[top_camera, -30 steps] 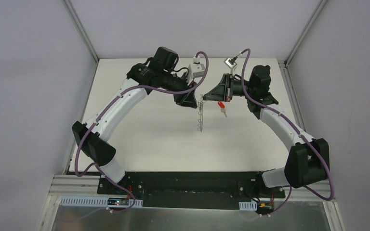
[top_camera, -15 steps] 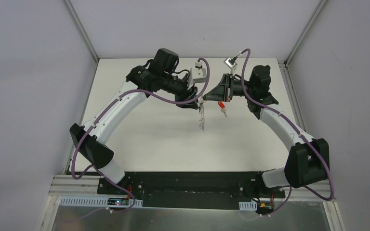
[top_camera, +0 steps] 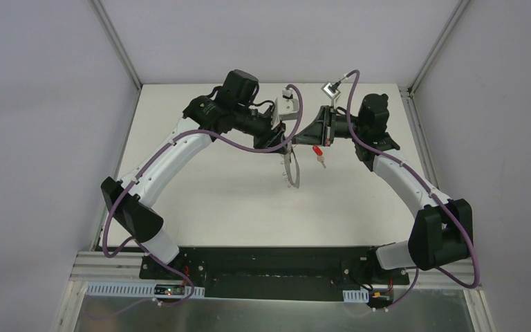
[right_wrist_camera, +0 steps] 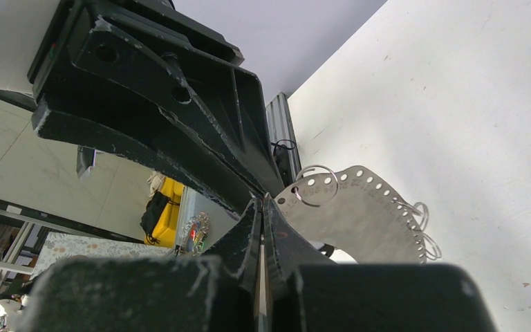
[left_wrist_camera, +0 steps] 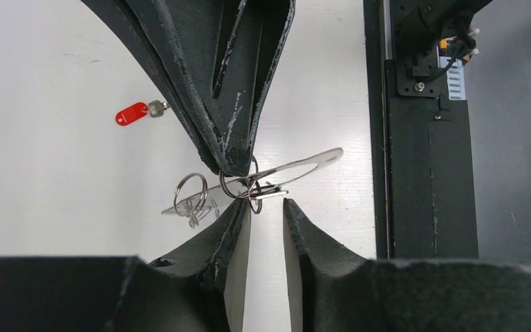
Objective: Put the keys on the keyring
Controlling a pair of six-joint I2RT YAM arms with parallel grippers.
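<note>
The right gripper (right_wrist_camera: 261,207) is pinched shut on the keyring (right_wrist_camera: 366,221), holding it up at the far middle of the table (top_camera: 200,200). The left gripper (left_wrist_camera: 265,207) stands narrowly parted just beside it, gripping nothing visible. A nudge from it could twist the thin band out of that pinch. The red key (left_wrist_camera: 133,114) lies right of it (unthreaded). The dark-tagged key is lost among the wire loops (left_wrist_camera: 191,200).

The keyring (top_camera: 291,168) hangs above the middle of the desk (top_camera: 214,200). Its far end sits between the left claw (top_camera: 283,145) and the right claw (top_camera: 294,142), which face each other. One key (top_camera: 318,153) lies on the desk just right of the keyring, beneath the right claw.
</note>
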